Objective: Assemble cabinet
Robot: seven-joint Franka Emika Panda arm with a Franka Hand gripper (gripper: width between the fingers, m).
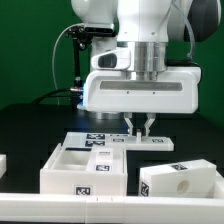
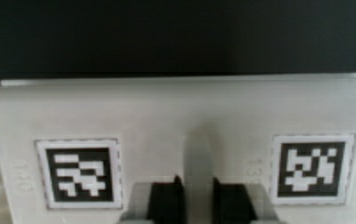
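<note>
My gripper [image 1: 140, 126] is at the cabinet piece [image 2: 175, 115]; it seems to be clamped. I judge the plastic light, stiff and slick, so I'd pinch a thin wall.

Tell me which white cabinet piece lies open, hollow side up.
The wide tray-like cabinet piece at the exterior view's left: its hollow inside faces up. The block-shaped piece at the exterior view's right shows a round hole in its front face.

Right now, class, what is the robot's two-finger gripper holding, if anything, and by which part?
A thin cabinet piece, it seems: the gripper is nearly closed above the flat white marker board, with the white matte plastic piece between its fingers.
</note>
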